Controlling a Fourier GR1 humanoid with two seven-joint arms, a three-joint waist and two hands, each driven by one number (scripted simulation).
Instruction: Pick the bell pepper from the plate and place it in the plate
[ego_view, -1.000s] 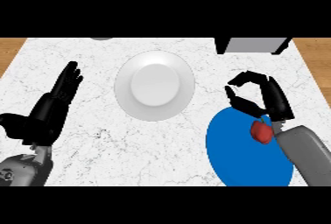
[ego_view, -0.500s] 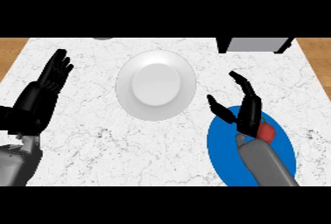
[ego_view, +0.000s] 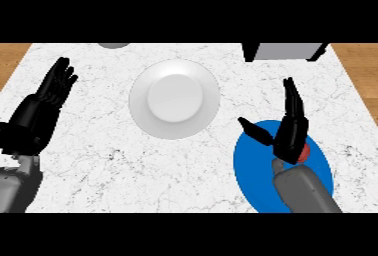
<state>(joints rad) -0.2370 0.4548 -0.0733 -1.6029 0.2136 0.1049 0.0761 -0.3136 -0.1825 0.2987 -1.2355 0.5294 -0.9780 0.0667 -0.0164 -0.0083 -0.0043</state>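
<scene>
Bell pepper (ego_view: 303, 153), red, one item. We see only a small patch of it, lying on the blue plate (ego_view: 253, 172) at 3 o'clock of the right wrist. The rest is hidden behind the hand, so we cannot tell whether pepper and hand touch.

Blue plate, one item. We place it on the tabletop (ego_view: 111, 165) at about 4 o'clock from the view's centre. The grey right forearm (ego_view: 304, 192) covers much of its near part.

White plate (ego_view: 137, 102), one item. We log it just above the centre, toward 12 o'clock. It is near the blue plate but apart from it, with a strip of tabletop between the two rims.

Right hand (ego_view: 288, 139), black. We find it above the far half of the blue plate. Its fingers (ego_view: 292, 97) are straight and point to 12 o'clock, passing beyond the plate's far rim. The thumb (ego_view: 255, 132) is spread toward 10 o'clock. The hand is open and grips nothing.

Left hand (ego_view: 38, 112), black. We note it at 9 o'clock by the view's left edge, resting open with fingers (ego_view: 59, 79) straight and angled toward 1 o'clock. The left forearm (ego_view: 15, 186) shows below it.

Grey box (ego_view: 286, 51), at 1 o'clock on the tabletop's far edge.

Grey round object (ego_view: 112, 45), at 11 o'clock, cut off by the view's upper limit; we cannot tell what it is.

Wooden floor (ego_view: 15, 56), showing past the tabletop at both far corners.
</scene>
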